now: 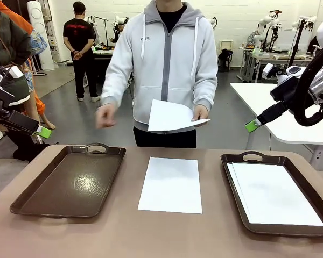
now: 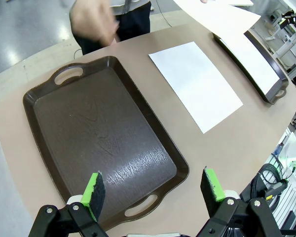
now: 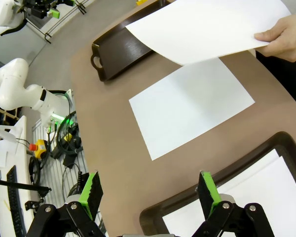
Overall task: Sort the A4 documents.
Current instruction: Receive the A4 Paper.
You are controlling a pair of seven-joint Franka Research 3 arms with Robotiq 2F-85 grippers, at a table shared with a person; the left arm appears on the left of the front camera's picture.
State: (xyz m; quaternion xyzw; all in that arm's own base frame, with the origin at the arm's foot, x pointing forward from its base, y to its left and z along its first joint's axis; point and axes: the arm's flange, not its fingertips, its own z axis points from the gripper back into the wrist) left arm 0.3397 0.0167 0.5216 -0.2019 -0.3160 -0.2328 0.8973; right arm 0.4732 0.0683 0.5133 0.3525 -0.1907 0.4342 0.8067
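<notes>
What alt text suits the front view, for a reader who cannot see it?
A person across the table holds a white sheet. A second sheet lies between the left tray and the right tray, which holds more sheets. The left gripper and right gripper hover at the sides.

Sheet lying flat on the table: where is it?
Front view: the sheet lies mid-table, between the empty left tray and the right tray holding paper.
</notes>
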